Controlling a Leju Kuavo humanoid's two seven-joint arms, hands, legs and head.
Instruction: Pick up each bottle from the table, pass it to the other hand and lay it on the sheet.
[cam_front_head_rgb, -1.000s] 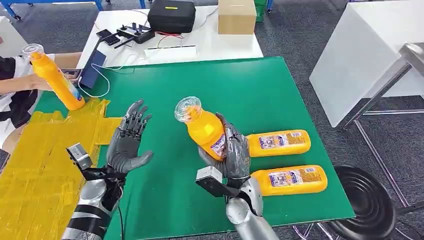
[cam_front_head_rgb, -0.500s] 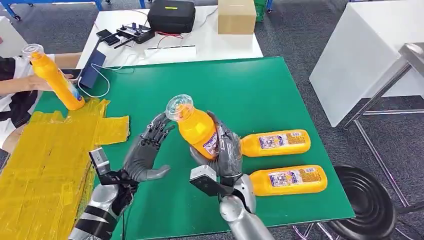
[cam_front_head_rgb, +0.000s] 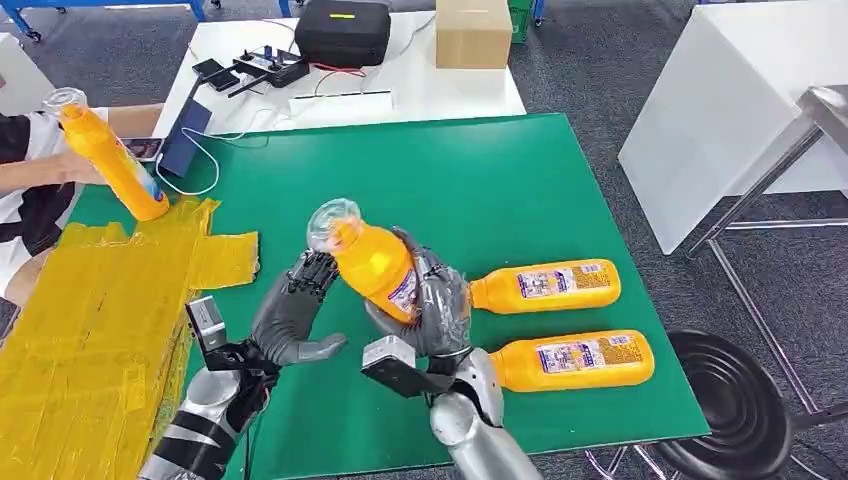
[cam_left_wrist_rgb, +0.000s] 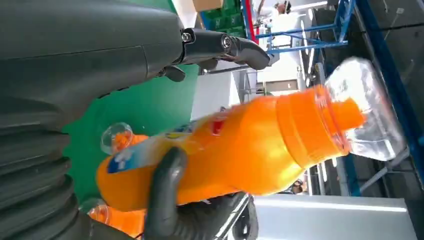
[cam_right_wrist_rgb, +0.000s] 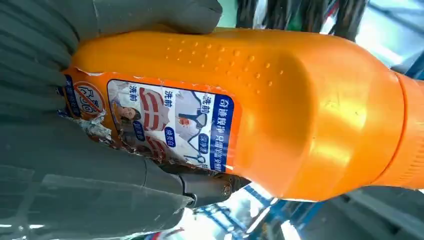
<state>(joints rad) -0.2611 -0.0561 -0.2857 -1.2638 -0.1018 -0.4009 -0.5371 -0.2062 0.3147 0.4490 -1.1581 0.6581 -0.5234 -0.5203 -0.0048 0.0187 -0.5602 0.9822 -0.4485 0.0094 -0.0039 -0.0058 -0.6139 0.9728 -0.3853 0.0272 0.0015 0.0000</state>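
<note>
The hand-over of one bottle is judged to be in progress. An orange bottle (cam_front_head_rgb: 372, 262) is held above the middle of the green surface (cam_front_head_rgb: 520, 190), tilted with its clear cap toward the yellow sheet (cam_front_head_rgb: 90, 320), which covers the surface's left part. The fingers of the right hand (cam_front_head_rgb: 432, 305) are wrapped around the bottle's lower, labelled half; in the right wrist view the thumb (cam_right_wrist_rgb: 150, 15) is seen pressed across the body above the label. The left hand (cam_front_head_rgb: 295, 318) is raised just beside the bottle on the sheet side, its fingers (cam_front_head_rgb: 312, 272) spread and slightly curled toward the neck. Whether they touch the bottle cannot be told; in the left wrist view one dark finger (cam_left_wrist_rgb: 230, 45) is seen reaching past the body without closing on it, so no left-hand grip is taken to exist yet.

Two more bottles (cam_front_head_rgb: 545, 285) (cam_front_head_rgb: 575, 360) lie on their sides near the surface's right edge, well apart from the sheet, and are judged still to be handled. Another bottle (cam_front_head_rgb: 105, 158) stands upright in front of a person's hand (cam_front_head_rgb: 75, 170) at the far left corner, at the sheet's far end. No bottle is seen lying on the sheet, so most of the task is judged to remain.
</note>
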